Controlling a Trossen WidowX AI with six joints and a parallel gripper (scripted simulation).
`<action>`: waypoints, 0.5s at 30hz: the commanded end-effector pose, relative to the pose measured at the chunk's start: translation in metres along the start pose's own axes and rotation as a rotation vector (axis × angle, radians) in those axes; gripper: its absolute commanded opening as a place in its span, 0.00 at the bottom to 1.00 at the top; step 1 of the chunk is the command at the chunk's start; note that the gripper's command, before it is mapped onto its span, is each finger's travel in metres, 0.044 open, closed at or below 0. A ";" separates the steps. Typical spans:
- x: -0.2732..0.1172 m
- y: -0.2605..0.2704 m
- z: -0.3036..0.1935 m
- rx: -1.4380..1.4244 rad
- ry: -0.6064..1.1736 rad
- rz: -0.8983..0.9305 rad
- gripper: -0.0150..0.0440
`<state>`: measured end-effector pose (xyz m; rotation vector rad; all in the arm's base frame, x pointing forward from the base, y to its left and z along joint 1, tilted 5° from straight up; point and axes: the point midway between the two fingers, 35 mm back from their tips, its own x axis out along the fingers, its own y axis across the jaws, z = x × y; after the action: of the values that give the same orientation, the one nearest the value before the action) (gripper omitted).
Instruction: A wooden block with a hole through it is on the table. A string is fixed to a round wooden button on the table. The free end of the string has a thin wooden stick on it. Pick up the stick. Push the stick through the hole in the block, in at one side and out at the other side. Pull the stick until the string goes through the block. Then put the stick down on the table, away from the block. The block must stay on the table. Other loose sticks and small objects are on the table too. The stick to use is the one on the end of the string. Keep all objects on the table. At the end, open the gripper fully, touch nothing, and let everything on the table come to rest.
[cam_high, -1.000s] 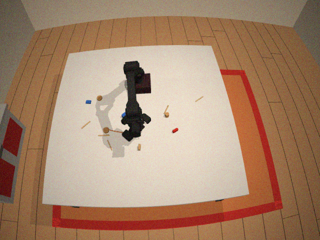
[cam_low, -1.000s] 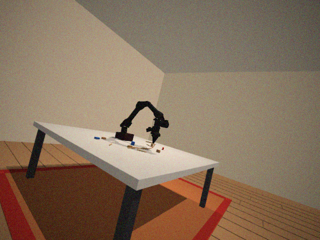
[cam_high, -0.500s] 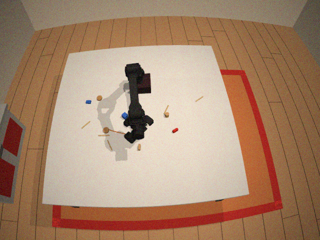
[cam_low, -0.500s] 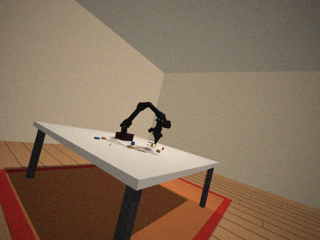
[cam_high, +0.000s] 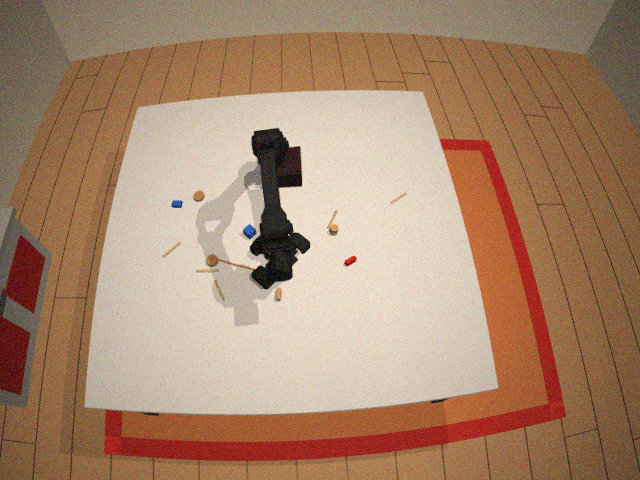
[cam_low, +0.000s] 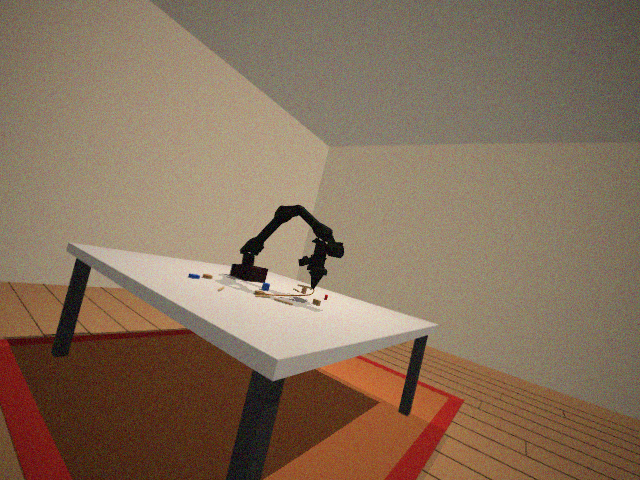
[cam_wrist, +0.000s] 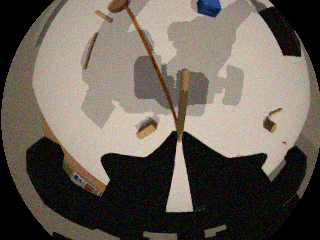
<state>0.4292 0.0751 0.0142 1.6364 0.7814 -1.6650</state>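
Observation:
My gripper (cam_low: 313, 287) (cam_wrist: 179, 135) is shut on the wooden stick (cam_wrist: 183, 95) and holds it above the table. The stick points away from the fingers in the wrist view. The orange-brown string (cam_high: 235, 264) (cam_low: 284, 295) (cam_wrist: 150, 55) runs nearly straight from the round wooden button (cam_high: 211, 260) (cam_low: 259, 292) (cam_wrist: 118, 5) to the stick's end at the fingertips. A small wooden block (cam_high: 278, 294) (cam_low: 316, 302) (cam_wrist: 146, 131) lies close to the gripper. Another small wooden piece (cam_high: 333, 229) (cam_wrist: 270, 125) stands farther off, beside a loose stick. No hole shows clearly in either.
Loose sticks lie near the button (cam_high: 207, 270) (cam_high: 219, 290) and farther out (cam_high: 171, 249) (cam_high: 398, 197). A blue cube (cam_high: 249, 230) (cam_wrist: 209, 7) is beside the arm. A blue piece (cam_high: 176, 204), a wooden disc (cam_high: 199, 195) and a red cylinder (cam_high: 350, 260) also lie on the table.

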 end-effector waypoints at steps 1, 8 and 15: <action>0.004 -0.004 0.001 0.004 0.002 -0.008 0.25; 0.010 -0.010 0.003 0.004 0.002 -0.008 0.25; 0.016 -0.015 0.006 0.004 0.001 -0.008 0.25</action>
<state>0.4183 0.0775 0.0024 1.6372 0.7824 -1.6647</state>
